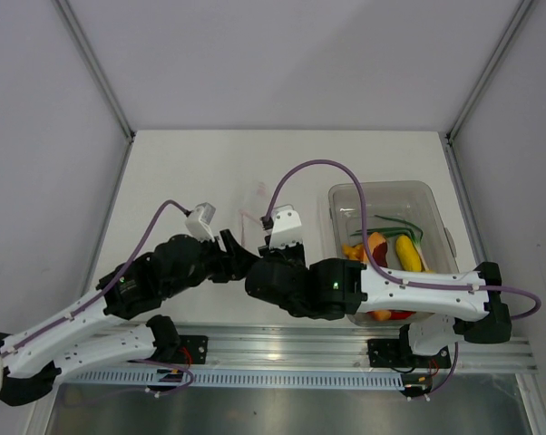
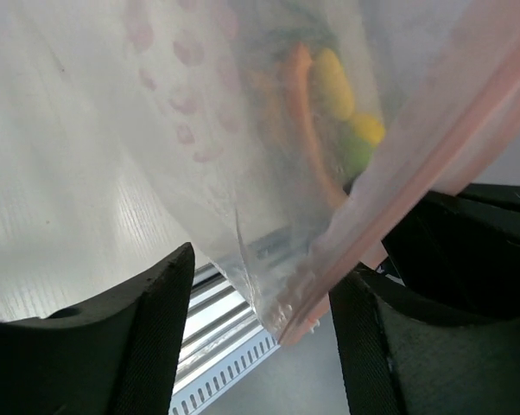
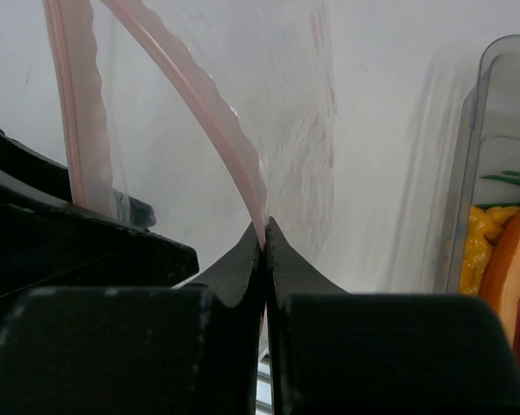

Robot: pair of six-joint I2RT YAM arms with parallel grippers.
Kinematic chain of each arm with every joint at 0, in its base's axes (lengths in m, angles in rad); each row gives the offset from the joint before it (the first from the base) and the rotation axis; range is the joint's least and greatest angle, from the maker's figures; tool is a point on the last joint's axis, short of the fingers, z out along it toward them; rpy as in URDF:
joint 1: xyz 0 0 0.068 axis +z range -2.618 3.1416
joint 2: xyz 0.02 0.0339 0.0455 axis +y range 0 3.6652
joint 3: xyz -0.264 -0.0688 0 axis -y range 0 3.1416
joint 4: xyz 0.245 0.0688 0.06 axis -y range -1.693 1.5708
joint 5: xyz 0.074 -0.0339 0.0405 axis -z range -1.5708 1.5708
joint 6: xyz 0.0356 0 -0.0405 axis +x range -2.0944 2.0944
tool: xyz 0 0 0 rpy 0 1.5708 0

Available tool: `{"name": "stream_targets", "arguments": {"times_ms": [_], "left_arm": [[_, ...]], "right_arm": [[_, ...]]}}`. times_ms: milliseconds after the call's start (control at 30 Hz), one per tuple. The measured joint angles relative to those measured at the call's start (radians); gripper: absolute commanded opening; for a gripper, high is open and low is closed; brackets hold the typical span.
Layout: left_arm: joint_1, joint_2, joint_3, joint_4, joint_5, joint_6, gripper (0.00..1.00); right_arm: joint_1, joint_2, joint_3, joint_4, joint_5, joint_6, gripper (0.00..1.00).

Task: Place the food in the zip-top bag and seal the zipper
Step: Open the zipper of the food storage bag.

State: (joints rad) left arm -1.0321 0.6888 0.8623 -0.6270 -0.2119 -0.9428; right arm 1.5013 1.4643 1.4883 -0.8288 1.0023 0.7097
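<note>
The clear zip-top bag [image 1: 253,207] with pink spots hangs between my two grippers at mid table. My right gripper [image 3: 264,232] is shut on the pink zipper [image 3: 199,99] at the bag's mouth. My left gripper [image 2: 264,277] is open, and the bag's lower corner [image 2: 277,294] and the zipper strip [image 2: 433,130] hang between its fingers [image 2: 156,328] without being pinched. The food [image 1: 393,254], yellow, orange and green pieces, lies in the clear bin [image 1: 346,195]. Yellow and orange pieces [image 2: 333,82] show through the bag's plastic; I cannot tell if they are inside it.
The rigid clear bin stands at the right of the table, close to my right forearm [image 1: 409,294], and its wall shows in the right wrist view [image 3: 472,173]. The metal rail [image 1: 282,349] runs along the near edge. White walls enclose the table.
</note>
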Motion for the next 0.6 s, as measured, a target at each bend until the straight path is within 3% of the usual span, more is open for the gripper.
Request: {"name": "stream_targets", "arguments": {"times_ms": [133,300,333,600], "left_arm": [[0.000,0.008,-0.024,0.011,-0.023,-0.008,0.51],[0.000,-0.001,-0.051,0.011,-0.051,-0.025,0.13],[-0.001,-0.003,-0.051,0.011,-0.056,-0.021,0.01],[-0.002,-0.002,0.045,-0.118,-0.104,0.004,0.01]], "right_arm": [[0.000,-0.001,-0.002,0.008,-0.019,0.026,0.00],[-0.002,-0.011,-0.013,0.049,-0.058,0.043,0.00],[-0.005,-0.019,-0.024,0.058,-0.067,0.045,0.00],[-0.154,-0.141,-0.172,0.166,-0.270,0.036,0.00]]}}
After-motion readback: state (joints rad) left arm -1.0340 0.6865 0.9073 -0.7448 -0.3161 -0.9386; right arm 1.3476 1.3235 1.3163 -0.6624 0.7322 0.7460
